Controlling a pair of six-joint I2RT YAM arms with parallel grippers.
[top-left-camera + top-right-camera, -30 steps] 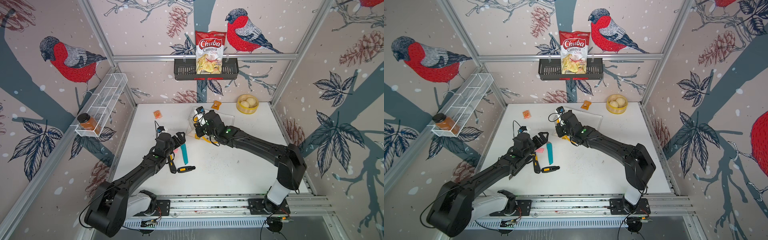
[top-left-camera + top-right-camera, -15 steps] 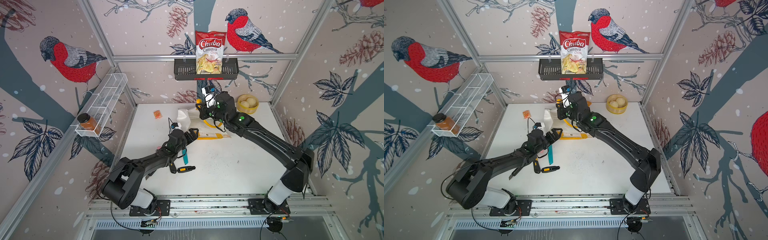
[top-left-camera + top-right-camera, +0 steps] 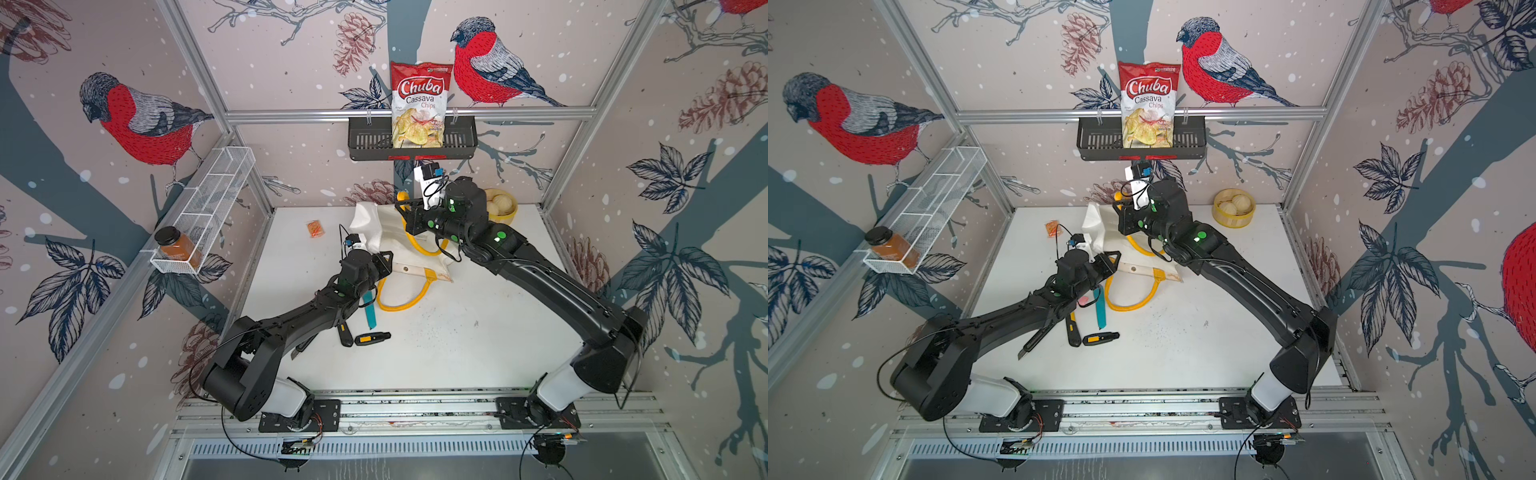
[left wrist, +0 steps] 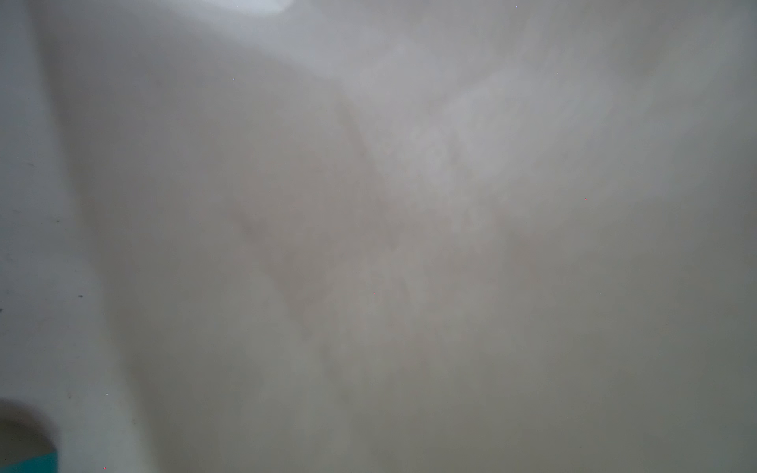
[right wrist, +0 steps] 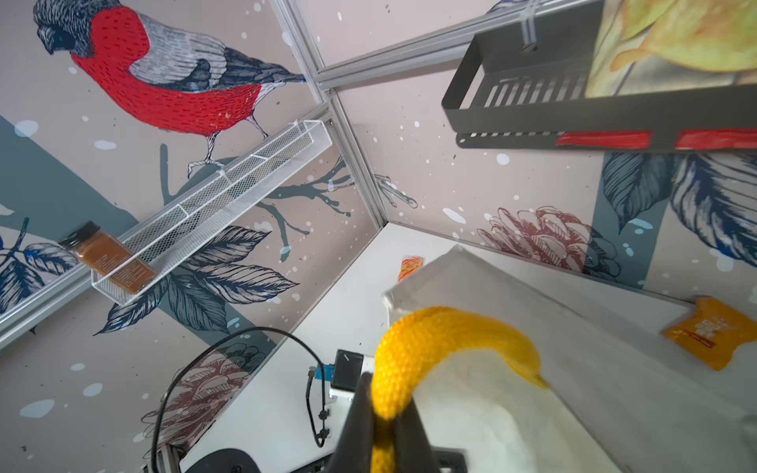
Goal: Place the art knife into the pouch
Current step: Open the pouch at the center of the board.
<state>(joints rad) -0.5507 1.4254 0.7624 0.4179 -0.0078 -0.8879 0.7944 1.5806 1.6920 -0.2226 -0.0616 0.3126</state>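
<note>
1. Pouch (image 3: 374,224) (image 3: 1096,224): white, sits at the back middle of the bench (image 3: 457,332), far side raised, near edge lying on the surface
2. Right gripper (image 5: 385,409) (image 3: 405,208): fingers (image 5: 360,413) clenched on the upper handle (image 5: 442,331), yellow cord pinched between them, held above the bench
3. Lower handle (image 3: 401,297) (image 3: 1129,301): loop lies flat on the bench in front of the pouch
4. Left gripper (image 3: 384,259) (image 3: 1113,257): above the bench, at the near left edge of the pouch, fingers closing; whether fabric is caught between them, cannot tell
5. Left wrist view: filled almost wholly by blurred white fabric (image 4: 368,204); a teal scrap shows at one corner
6. Knives, all on the bench outside the pouch, just in front of it beside the left arm:
   - teal knife (image 3: 370,311) (image 3: 1100,309), touching or just beside the lower handle
   - black knife with yellow slider (image 3: 372,338) (image 3: 1100,338)
   - second black knife (image 3: 344,333) (image 3: 1073,332), just beside it
   - grey knife (image 3: 1034,340), partly under the left arm
7. Which of these is the art knife: cannot tell
8. Elsewhere: orange packet (image 3: 315,228) left of the pouch, yellow bowl (image 3: 500,205) at the back right, chips bag (image 3: 417,104) in the black rack (image 3: 365,141), jar (image 3: 176,247) in the wire shelf (image 3: 216,183)
</note>
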